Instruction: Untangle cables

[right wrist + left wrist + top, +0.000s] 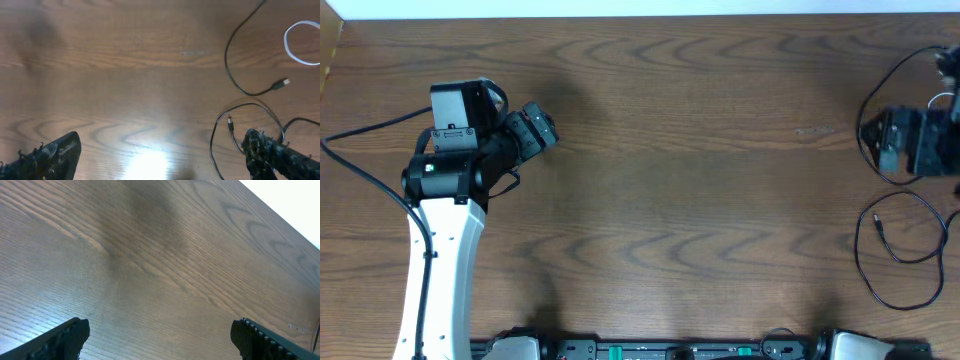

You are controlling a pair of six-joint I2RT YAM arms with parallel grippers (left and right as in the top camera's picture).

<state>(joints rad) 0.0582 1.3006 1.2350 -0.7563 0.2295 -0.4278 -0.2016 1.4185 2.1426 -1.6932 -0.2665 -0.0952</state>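
Two thin black cables and one white cable lie on the wooden table at the far right. In the overhead view one black cable forms a loose loop in front of my right gripper, and a second black cable curves round it. In the right wrist view one black cable's plug lies apart. Another black cable loops close to my right fingertip. A white cable curls at the top right. My right gripper is open and holds nothing. Far left, my left gripper is open over bare wood.
The left arm stands at the table's left side with its own thick black wire trailing off the left edge. The table's far edge runs along the top. The arm bases line the near edge.
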